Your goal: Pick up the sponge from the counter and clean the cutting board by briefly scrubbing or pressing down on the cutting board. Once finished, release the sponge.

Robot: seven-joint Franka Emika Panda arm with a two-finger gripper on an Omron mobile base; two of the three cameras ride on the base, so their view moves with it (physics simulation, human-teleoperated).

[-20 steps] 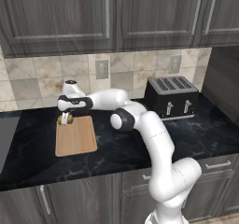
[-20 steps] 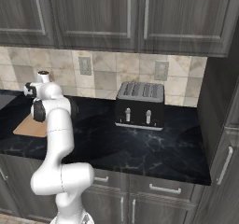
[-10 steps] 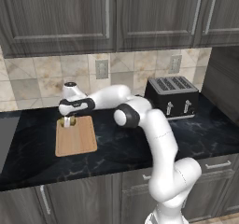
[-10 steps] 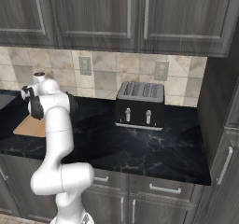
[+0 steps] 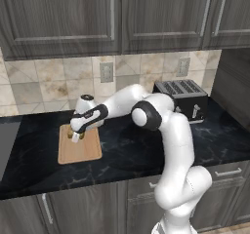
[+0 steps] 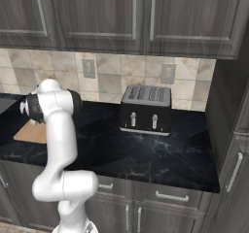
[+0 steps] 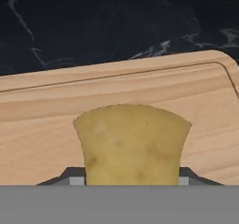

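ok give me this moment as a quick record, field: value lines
gripper: shut on the sponge
sponge: yellow, between the fingers, over the cutting board
cutting board: light-tan wood, flat on the counter
counter: black marble-look
toaster: dark, at the back of the counter, apart from the board
contact sponge to board: cannot tell

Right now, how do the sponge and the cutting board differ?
The sponge is mottled yellow and lumpy; the cutting board is light tan with straight grain. The sponge is far smaller than the board. The sponge sits clamped in the end effector, while the board lies flat on the counter.
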